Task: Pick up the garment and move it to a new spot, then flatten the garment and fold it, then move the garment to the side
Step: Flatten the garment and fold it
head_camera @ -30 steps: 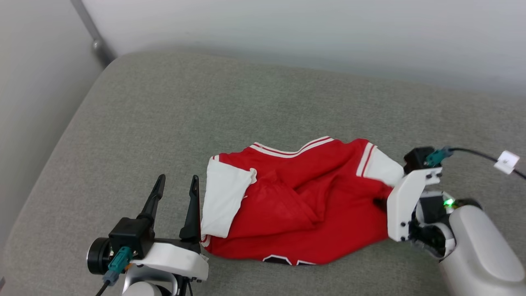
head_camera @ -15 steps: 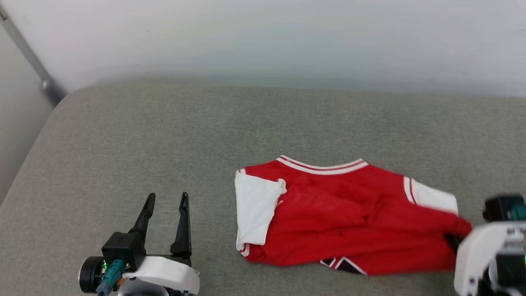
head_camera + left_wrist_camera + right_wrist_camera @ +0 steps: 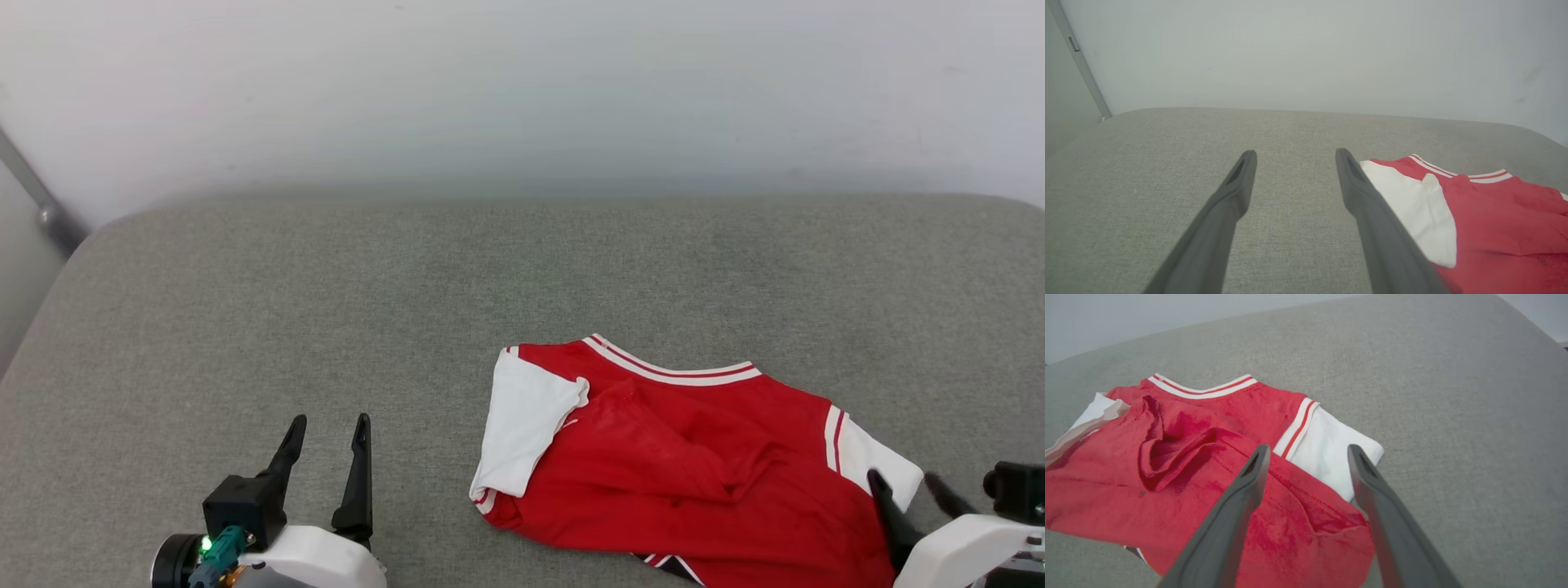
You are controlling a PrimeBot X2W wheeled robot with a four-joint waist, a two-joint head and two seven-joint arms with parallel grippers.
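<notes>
The garment [image 3: 694,465] is a red jersey with white sleeves and striped trim, lying crumpled on the grey cushion at lower right of the head view; a bit of black print peeks out at its front edge. My right gripper [image 3: 906,483] stands open at the garment's right white sleeve, holding nothing. In the right wrist view the right gripper [image 3: 1308,451] has its fingers spread over the garment [image 3: 1208,457], above the red hem and white sleeve. My left gripper [image 3: 328,425] is open, left of the garment and apart from it. In the left wrist view the left gripper [image 3: 1295,155] sits beside the garment [image 3: 1486,212].
The grey fabric cushion [image 3: 408,310] stretches wide to the left and behind the garment. A pale wall [image 3: 522,90] rises behind it. A grey metal bar [image 3: 37,204] runs down the wall at the far left.
The camera has swung, shifting the whole picture. My right gripper, shut on the garment's right side earlier, has opened and let it go. The left gripper stays open.
</notes>
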